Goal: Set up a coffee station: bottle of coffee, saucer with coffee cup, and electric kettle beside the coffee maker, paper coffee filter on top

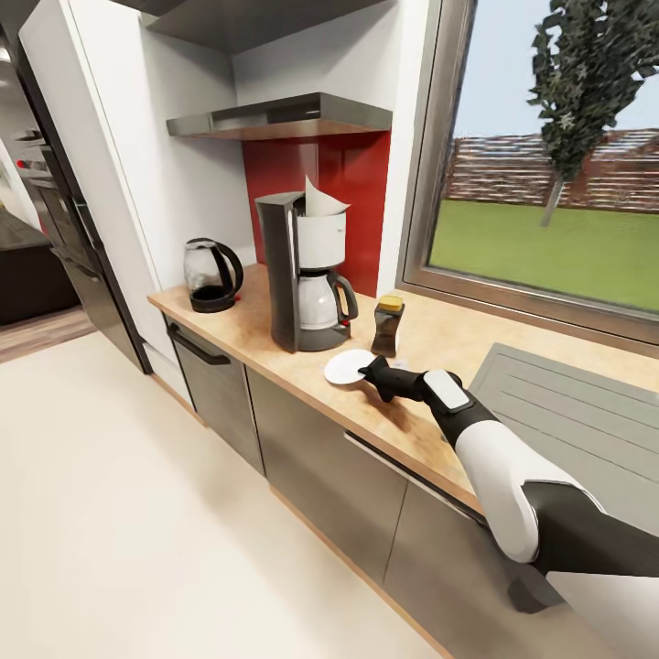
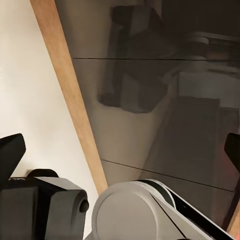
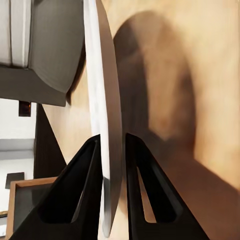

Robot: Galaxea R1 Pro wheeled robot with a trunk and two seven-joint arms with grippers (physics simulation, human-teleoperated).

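Saucer [image 1: 346,367] pinched at its rim in right gripper [image 1: 370,371], low over countertop [image 1: 412,412], just beside coffee maker [image 1: 302,275] topped with paper filter [image 1: 320,199]; coffee bottle [image 1: 388,326] behind, kettle [image 1: 211,274] farther along; left gripper open and empty.

The long beige wood tabletop [image 1: 430,343] has bare room between the round glass kettle with the black handle [image 1: 211,275] and the tall dark grey coffee maker [image 1: 302,275]. A pincer could pass there. On the other side it is tight. The small brown jar with the yellow lid [image 1: 388,326] stands just beside the coffee maker, and the flat round white plate [image 1: 348,368] sits in front of the jar, pinched on its rim by the right pincer [image 1: 372,371]. The dark grey slab shelf [image 1: 284,117] hangs above the coffee maker, with the white paper cone [image 1: 318,198] poking up under it.
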